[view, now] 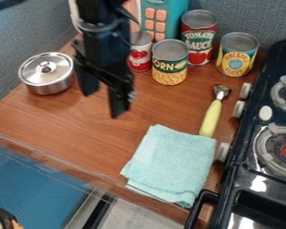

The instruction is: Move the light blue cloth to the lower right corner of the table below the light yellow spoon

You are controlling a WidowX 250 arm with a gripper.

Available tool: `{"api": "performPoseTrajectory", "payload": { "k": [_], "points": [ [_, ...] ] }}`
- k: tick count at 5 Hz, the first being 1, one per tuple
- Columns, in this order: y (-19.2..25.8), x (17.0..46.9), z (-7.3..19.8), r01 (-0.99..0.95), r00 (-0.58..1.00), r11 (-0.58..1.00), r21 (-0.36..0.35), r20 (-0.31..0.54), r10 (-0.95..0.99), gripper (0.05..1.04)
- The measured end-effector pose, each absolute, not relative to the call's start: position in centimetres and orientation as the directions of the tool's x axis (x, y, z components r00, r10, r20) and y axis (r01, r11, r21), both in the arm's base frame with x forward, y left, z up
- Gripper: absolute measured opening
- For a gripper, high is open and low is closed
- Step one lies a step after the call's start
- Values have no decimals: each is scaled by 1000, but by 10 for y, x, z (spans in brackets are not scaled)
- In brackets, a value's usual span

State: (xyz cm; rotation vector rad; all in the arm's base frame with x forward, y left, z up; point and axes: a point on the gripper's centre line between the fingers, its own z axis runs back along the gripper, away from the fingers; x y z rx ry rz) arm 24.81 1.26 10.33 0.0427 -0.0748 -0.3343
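- Brown wood-look table [61,120] runs beneath my whole workspace, with a dark stove [236,166] along it at 4 o'clock. I read the clock from the middle of my view.
- The light blue cloth [172,163] lies folded at 5 o'clock, near the table's front edge and just beside the stove.
- The light yellow spoon [211,118] is at 3 o'clock, bowl pointing to 1, its handle end meeting the cloth's upper edge.
- My gripper [102,102] hangs at 10 o'clock, well apart from the cloth, its fingers spread with nothing between them.
- I judge the job to be unfinished, though the cloth already sits in the lower right corner, below the spoon. The next move probably asks that I take the open gripper towards 5, over the cloth; if I do nudge the cloth, I'd lift lightly so the spoon doesn't get dragged.
- I can't tell whether the handle tip tucks under the cloth, or whether the cloth's lowest fold overhangs the edge. The arm hides the table behind it, and a dark object [2,217] at 8 o'clock is cut off.
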Motion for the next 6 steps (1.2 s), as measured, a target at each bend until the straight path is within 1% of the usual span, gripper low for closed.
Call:
{"api": "performPoseTrajectory", "payload": {
  "k": [2, 4, 6],
  "points": [
    [-26, 255, 78, 378, 923, 924, 57, 47, -381, 1000],
    [-54, 258, 56, 432, 897, 895, 107, 52, -439, 1000],
    [-58, 251, 33, 444, 893, 888, 120, 20, -449, 1000]
  ]
}}
